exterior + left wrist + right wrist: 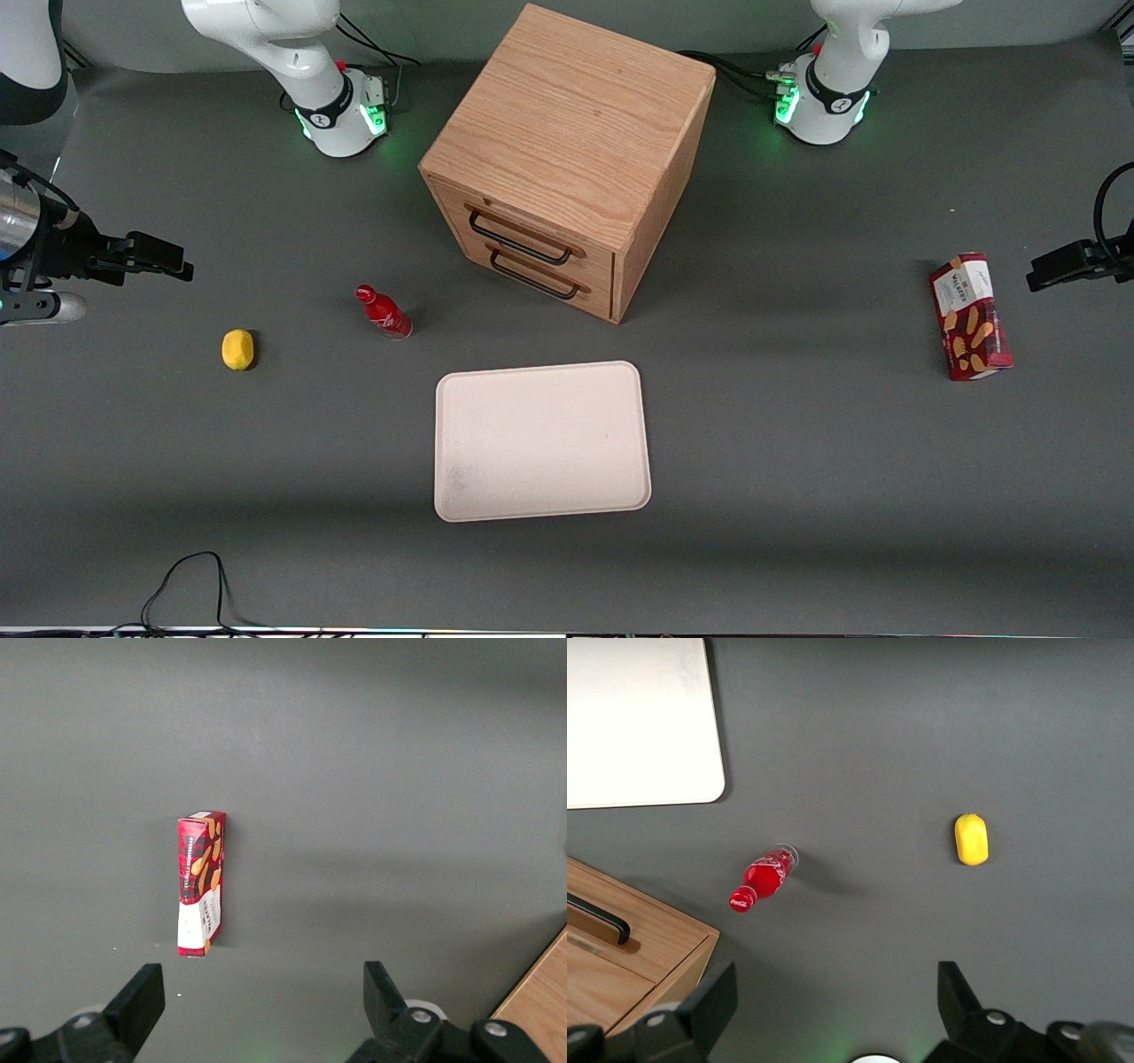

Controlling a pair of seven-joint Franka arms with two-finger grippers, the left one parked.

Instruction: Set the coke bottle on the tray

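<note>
While I hang high above my own end of the table, my gripper (828, 1010) is spread wide, both fingers (709, 1001) well apart with nothing between them, and it touches nothing. In the front view the gripper (164, 257) juts out over bare grey table (797, 496), well away from everything that matters. There's the coke bottle (383, 312), standing on the mat with its red cap up, glossy red with white lettering, and it sits clear of my fingers. From my wrist I look down on the coke bottle (764, 878) and see it upright on the mat. It stands near the tray (541, 440) but not on it, just off one rounded corner and farther from the front camera than that corner. The tray (638, 722) lies flat, cream-white, low rim, a faint grey smudge on its face, nothing on it. A yellow lemon (237, 349) lies on the mat farther toward my end than the bottle. The wooden drawer cabinet (567, 159) stands farther from the front camera than the tray, two dark handles (523, 239) on its front. A red biscuit box (970, 316) lies toward the parked arm's end.
</note>
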